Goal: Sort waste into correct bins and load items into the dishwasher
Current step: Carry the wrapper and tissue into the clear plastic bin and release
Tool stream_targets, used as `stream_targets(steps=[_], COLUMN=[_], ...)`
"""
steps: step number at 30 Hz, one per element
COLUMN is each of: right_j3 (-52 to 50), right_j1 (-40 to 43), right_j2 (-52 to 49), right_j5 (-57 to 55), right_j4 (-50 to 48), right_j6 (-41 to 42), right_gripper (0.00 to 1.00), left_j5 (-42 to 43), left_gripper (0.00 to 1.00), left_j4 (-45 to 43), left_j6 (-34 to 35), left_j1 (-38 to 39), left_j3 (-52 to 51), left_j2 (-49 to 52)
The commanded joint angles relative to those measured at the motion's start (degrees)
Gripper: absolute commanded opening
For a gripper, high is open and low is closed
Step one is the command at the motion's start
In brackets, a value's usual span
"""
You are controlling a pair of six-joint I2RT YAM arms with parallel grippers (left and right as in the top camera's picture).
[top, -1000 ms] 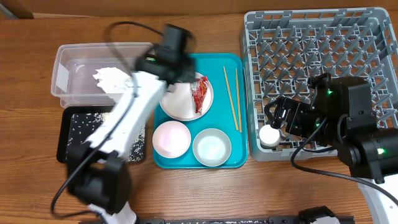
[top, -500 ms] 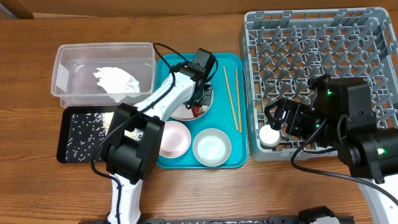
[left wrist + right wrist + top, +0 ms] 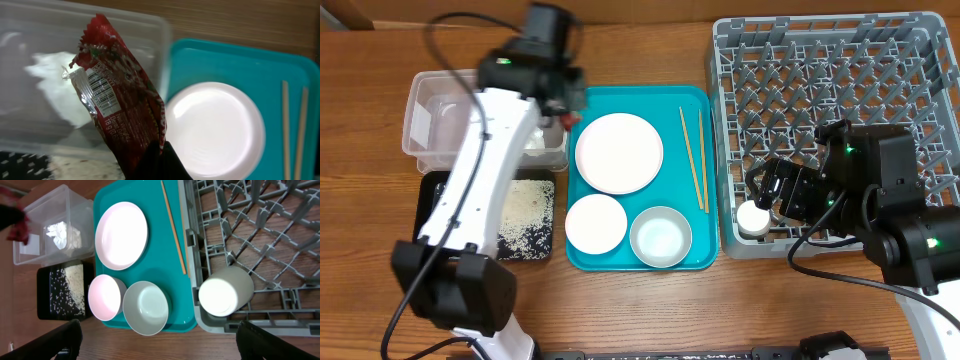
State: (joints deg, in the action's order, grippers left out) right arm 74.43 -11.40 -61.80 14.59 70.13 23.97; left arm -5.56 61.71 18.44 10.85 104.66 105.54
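My left gripper [image 3: 565, 103] is shut on the red-printed snack wrapper [image 3: 120, 95], which hangs over the right edge of the clear tub [image 3: 420, 88]. A crumpled white napkin [image 3: 55, 85] lies inside the tub. Loose rice [image 3: 525, 210] covers the black tray [image 3: 428, 222]. On the teal tray [image 3: 702, 255] sit the large white plate [image 3: 619, 152], the pale-pink bowl [image 3: 106, 296], the grey-white bowl [image 3: 661, 238] and the chopsticks [image 3: 692, 158]. My right gripper [image 3: 160, 335] stands open at the grey dish rack's [image 3: 840, 60] front left corner, above the white cup [image 3: 225, 291] lying there.
The clear tub and black tray stand left of the teal tray, and the rack stands to its right. Bare wooden table runs along the front edge. The right arm's body overhangs the rack's front right part.
My left gripper has shut on the wrapper, lifted it off the large white plate and carried it left to the tub's edge. The right arm has not moved.
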Motion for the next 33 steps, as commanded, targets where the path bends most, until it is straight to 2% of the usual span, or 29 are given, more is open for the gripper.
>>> stream_targets(steps=[1, 2, 4, 9, 16, 23, 27, 30, 33], right_j3=[-0.24, -0.24, -0.24, -0.24, -0.24, -0.24, -0.24, -0.24, -0.24], right_j1=[-0.17, -0.17, -0.17, -0.17, -0.17, -0.17, -0.17, -1.84, -5.11], right_j2=[0.07, 0.07, 0.07, 0.07, 0.07, 0.07, 0.07, -0.39, -2.03], right_j5=[0.04, 0.04, 0.04, -0.44, -1.07, -2.1, -1.95, 4.31, 2.27], right_j4=[-0.11, -0.13, -0.11, -0.2, -0.17, -0.11, -0.55, -3.91, -4.0], right_j6=[-0.44, -0.44, -0.46, -1.51, -1.97, -1.95, -2.23, -8.0, -7.93], right_gripper=[1.0, 1.0, 1.0, 1.0, 1.0, 1.0, 0.99, 0.92, 0.96], left_j5=[-2.36, -1.6, 1.62, 4.11, 3.54, -1.99, -2.38, -2.67, -5.11], left_gripper=[0.24, 0.51, 0.61, 0.55, 0.47, 0.47, 0.47, 0.46, 0.49], left_j4=[0.7, 0.26, 0.33, 5.97, 12.02, 18.73, 22.47, 25.44, 26.71], left_j6=[0.2, 0.04, -2.45, -4.17, -3.58, 2.91, 4.26, 4.98, 5.88], left_j1=[-4.59, -5.46, -6.62, -5.55, 3.87, 11.34, 12.22, 12.2, 12.2], left_j3=[-0.74, -0.74, -0.61, 2.25, 2.6, 2.6, 2.6, 2.6, 2.6], left_j2=[3.04, 3.43, 3.45, 0.79, -7.67, -15.52, -20.17, -24.79, -28.85])
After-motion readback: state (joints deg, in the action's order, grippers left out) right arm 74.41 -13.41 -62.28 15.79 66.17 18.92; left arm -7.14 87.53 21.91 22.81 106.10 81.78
